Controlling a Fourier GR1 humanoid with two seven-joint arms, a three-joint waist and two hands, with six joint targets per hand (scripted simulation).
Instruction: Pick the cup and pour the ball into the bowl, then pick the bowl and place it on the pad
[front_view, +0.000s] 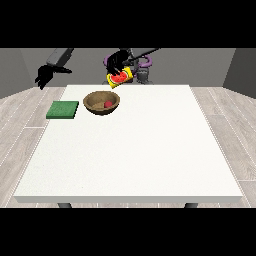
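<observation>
Trouble from here would most likely come at the handover: you have the yellow cup (120, 78) tipped above the far rim of the wooden bowl (102, 103), and the red ball (107, 104) already lies inside. If you bring the cup down carelessly, it could knock the bowl across the counter (150, 145) or tip it. The bowl must then travel to the green pad (63, 109) just beside it; a poor grasp on its rim could spill the ball. The hand at the view's right (118, 62) is curled round the cup, arm reaching in from above. The hand at the view's left (44, 76) hangs off the counter's edge, holding nothing; whether its fingers are spread I cannot tell.
</observation>
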